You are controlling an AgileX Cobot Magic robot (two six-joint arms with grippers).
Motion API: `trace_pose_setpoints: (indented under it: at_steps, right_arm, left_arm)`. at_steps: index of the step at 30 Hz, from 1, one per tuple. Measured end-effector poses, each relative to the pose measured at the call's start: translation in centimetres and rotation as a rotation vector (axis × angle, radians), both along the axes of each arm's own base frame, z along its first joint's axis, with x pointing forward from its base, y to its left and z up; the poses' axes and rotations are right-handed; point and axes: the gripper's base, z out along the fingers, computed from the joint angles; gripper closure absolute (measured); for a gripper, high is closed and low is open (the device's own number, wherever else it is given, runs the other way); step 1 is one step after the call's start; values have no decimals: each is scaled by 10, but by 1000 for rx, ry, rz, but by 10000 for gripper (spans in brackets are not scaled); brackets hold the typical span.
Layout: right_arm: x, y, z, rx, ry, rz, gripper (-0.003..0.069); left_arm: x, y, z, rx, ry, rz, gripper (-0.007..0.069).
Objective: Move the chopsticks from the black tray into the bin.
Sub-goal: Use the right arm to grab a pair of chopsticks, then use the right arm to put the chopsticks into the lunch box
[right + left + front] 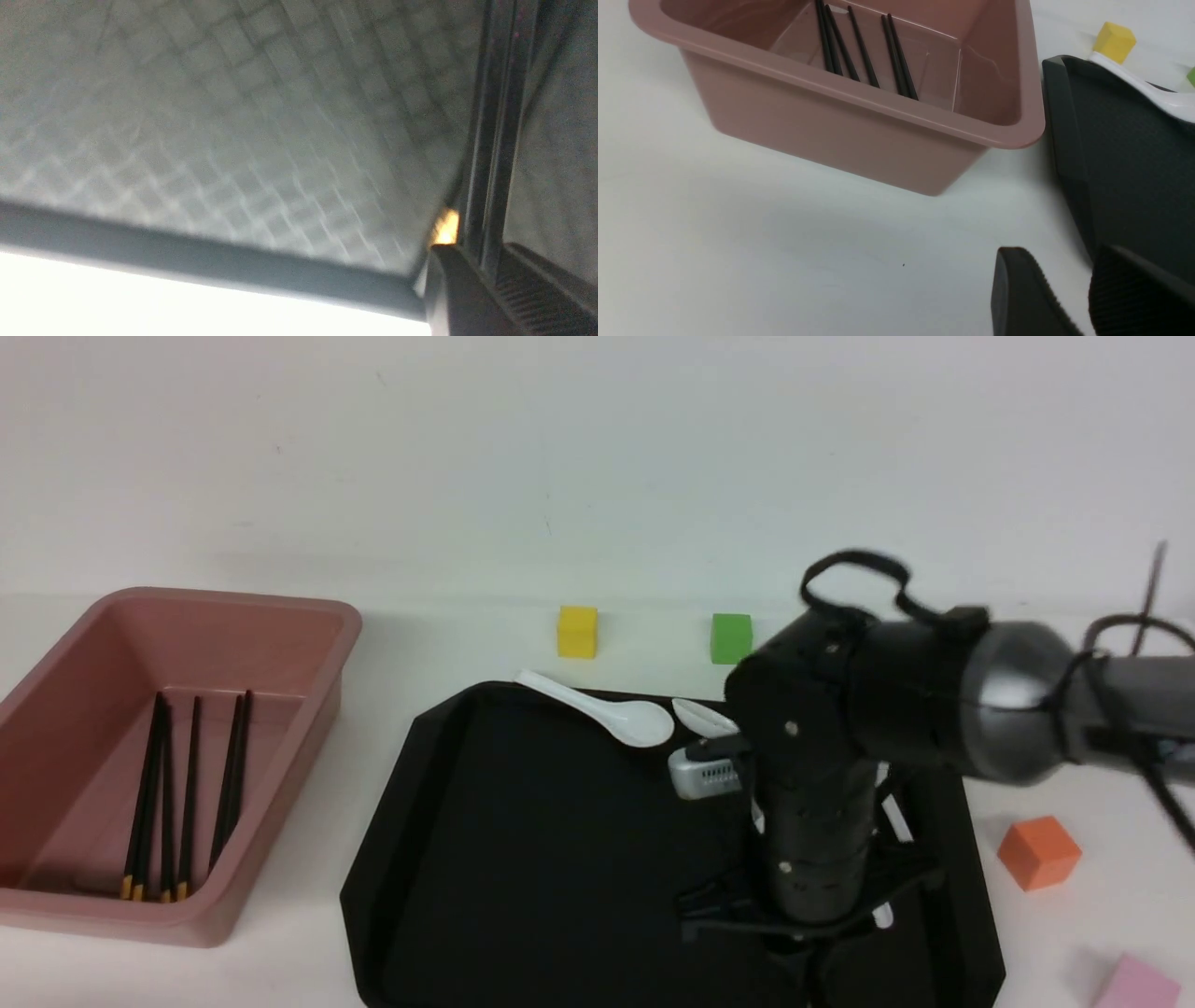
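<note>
Chopsticks [496, 121] between the downward-pointing right hand's [488, 270] fingers.

Bin [284, 644] at 9 o'clock: dusty pink. Chopsticks [190, 793] in it: black, yellow-gold ends. Tray [560, 859]: black. Blocks, 12 o'clock: yellow [577, 633], green [731, 638]; 3 o'clock: orange [1038, 853].

Matt black tray [579, 849], smooth pink plastic bin [280, 803], glossy white spoon [638, 722]
</note>
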Motion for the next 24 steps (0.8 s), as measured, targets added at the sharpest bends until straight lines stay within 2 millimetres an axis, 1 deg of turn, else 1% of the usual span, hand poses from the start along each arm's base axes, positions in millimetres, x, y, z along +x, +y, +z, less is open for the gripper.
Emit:
trace_pose_setpoints:
  at_steps: [1, 2, 3, 5, 6, 8, 12, 14, 17, 18, 19, 21, 22, 23, 24]
  right_arm:
    - [-1, 0, 2, 2, 1, 1, 548]
    - [-3, -1, 19, 22, -4, 23, 548]
    - [-3, 0, 24, 34, -7, 35, 548]
    - [-4, 4, 43, 96, -19, 63, 548]
    - [-4, 7, 50, 122, -26, 73, 548]
    - [-1, 18, 74, 246, -64, 117, 548]
    - [10, 47, 112, 496, -178, 204, 548]
    - [19, 68, 127, 635, -241, 261, 548]
    - [28, 97, 133, 750, -292, 323, 548]
    - [34, 116, 127, 800, -303, 358, 548]
    - [36, 130, 128, 837, -326, 385, 548]
    - [44, 158, 118, 903, -376, 424, 548]
    - [51, 180, 102, 949, -405, 437, 548]
    - [52, 189, 99, 974, -429, 446, 548]
    - [56, 200, 93, 1005, -459, 443, 548]
  left_arm:
    - [0, 0, 0, 0, 0, 0, 386]
    - [0, 0, 0, 0, 0, 0, 386]
    - [0, 0, 0, -1, 0, 0, 386]
    - [0, 0, 0, -1, 0, 0, 386]
    - [0, 0, 0, -1, 0, 0, 386]
    - [0, 0, 0, -1, 0, 0, 386]
    - [0, 0, 0, -1, 0, 0, 386]
    - [0, 0, 0, -1, 0, 0, 386]
    - [0, 0, 0, -1, 0, 0, 386]
    - [0, 0, 0, -1, 0, 0, 386]
    - [0, 0, 0, -1, 0, 0, 386]
    - [0, 0, 0, -1, 0, 0, 386]
    - [0, 0, 0, -1, 0, 0, 386]
    - [0, 0, 0, -1, 0, 0, 386]
    - [0, 0, 0, -1, 0, 0, 386]
